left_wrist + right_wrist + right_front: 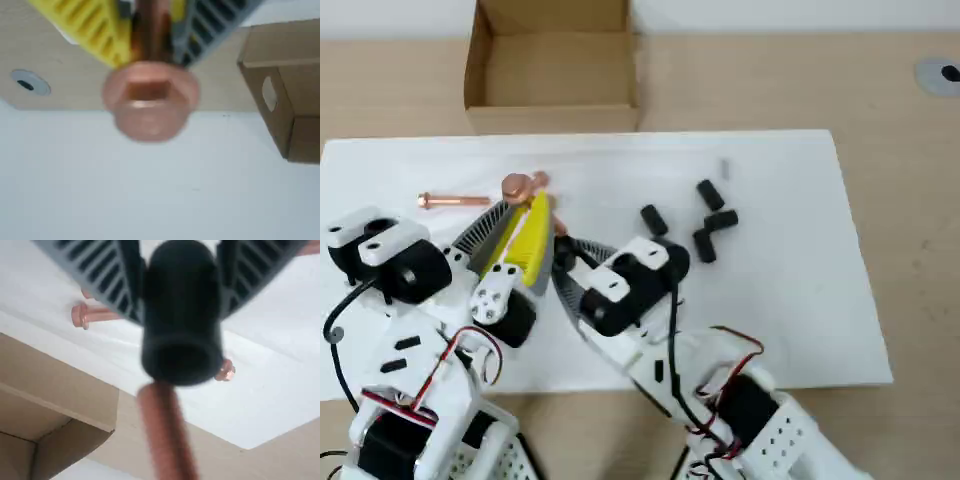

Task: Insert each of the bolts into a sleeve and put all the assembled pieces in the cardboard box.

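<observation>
One bolt (150, 107) in left gripper (152, 47), sleeve (181, 340) in right (182, 310)

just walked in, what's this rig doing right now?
Mid-assembly. The left pincer holds a copper bolt. The right pincer holds a black sleeve, and the bolt's shaft tip is at the sleeve's mouth. More bolts and four loose sleeves lie on the white sheet. No pieces are visible in the cardboard box yet.

4 black sleeves (721, 218) and copper bolts (453, 201) lie on white paper (790, 300).
</observation>
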Motion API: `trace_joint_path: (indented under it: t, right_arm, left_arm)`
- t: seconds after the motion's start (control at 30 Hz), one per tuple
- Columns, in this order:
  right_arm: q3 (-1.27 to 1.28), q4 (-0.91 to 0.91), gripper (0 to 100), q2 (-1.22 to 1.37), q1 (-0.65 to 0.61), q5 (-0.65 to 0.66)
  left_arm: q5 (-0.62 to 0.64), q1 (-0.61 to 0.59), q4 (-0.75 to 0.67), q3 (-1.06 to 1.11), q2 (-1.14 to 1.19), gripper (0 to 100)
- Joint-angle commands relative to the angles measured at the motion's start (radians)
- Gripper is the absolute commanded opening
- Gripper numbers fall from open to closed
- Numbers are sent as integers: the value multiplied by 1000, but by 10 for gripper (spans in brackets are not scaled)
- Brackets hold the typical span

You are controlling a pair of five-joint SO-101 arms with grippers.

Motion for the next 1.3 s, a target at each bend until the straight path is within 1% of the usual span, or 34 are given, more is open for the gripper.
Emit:
trace_joint_path:
  t: [0.0,0.13,0.3,0.47,0.6,0.67,0.87,1.1,1.27]
  right_arm:
    - [-8,-29,10,-30,-16,-6]
    - [-4,-29,10,-30,-15,-6]
    - [-2,-29,10,-30,-13,-6]
    - [-4,-29,10,-30,-13,-6]
    - [-2,-29,10,-30,-13,-6]
    - [-2,-26,10,-30,-13,-6]
    - [-1,-25,10,-25,-13,-6]
    - [28,-26,10,-28,-13,-6]
    - [30,-28,10,-28,-13,-6]
  left_arm:
    - [-8,11,-14,0,-1,3]
    - [-5,17,21,-21,-1,3]
    - [-6,91,133,-98,-1,3]
    - [-11,118,176,-152,-1,3]
    - [-92,117,186,-170,-1,3]
    - [-120,89,189,-195,-1,3]
    - [-120,21,198,-282,54,5]
    - [-118,43,445,-580,303,5]
    - [-115,44,528,-724,441,5]
